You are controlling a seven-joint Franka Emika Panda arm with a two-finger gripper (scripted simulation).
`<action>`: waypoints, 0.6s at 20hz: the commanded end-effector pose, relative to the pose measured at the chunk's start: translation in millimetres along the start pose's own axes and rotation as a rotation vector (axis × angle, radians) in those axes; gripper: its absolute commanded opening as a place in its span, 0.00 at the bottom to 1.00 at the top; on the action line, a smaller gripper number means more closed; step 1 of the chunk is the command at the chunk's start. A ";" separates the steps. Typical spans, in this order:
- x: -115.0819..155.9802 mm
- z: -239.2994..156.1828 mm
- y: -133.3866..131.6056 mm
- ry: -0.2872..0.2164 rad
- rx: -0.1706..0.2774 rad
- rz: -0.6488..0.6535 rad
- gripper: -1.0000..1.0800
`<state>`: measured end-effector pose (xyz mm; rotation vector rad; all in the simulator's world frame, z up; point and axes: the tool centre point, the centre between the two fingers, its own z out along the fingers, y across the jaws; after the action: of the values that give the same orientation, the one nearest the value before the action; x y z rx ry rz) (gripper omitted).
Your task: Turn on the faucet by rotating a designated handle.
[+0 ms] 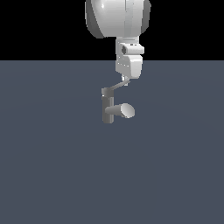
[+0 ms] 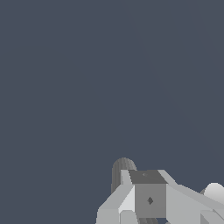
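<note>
The arm (image 1: 117, 17) is glossy white, its large upper link a rounded, bulbous shell with dark grey patches at both flanks and a faint vertical seam down its casing. Below it sits a narrower white wrist block (image 1: 130, 49), boxy with bevelled corners, bearing a short pale cylinder with a small dark hole on its face. Under that comes a white, slightly tapered housing with soft grey shading on its underside. In the wrist view the end effector (image 2: 150, 199) shows as faceted, flat-shaded panels in white, light grey and mid grey, with a darker grey top plate and a small dark diamond mark on its square central face.
</note>
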<state>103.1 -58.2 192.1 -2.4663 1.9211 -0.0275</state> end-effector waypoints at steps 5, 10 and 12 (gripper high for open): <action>6.6 9.6 27.6 -0.004 -0.023 0.010 0.00; -7.1 -2.2 20.8 0.000 0.004 -0.005 0.00; -9.9 -1.3 26.4 0.000 0.001 -0.004 0.00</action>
<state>82.6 -61.6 198.4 -2.4584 1.9189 -0.0492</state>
